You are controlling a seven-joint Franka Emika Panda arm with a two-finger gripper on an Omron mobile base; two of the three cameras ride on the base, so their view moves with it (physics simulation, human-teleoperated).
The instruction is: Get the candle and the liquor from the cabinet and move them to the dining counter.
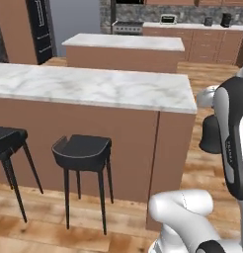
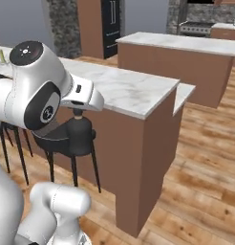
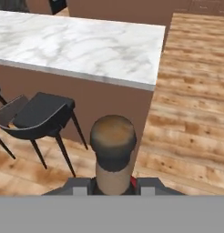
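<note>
Hanging low at the centre of the hand view, the liquor [image 3: 113,157] is gripped by its neck between the fingers [image 3: 113,187]; in the right base view its black body [image 2: 78,135] shows under the hand at centre left. Beyond lies the marble dining surface [image 3: 86,45], with black stools [image 3: 38,113] at lower left.
</note>
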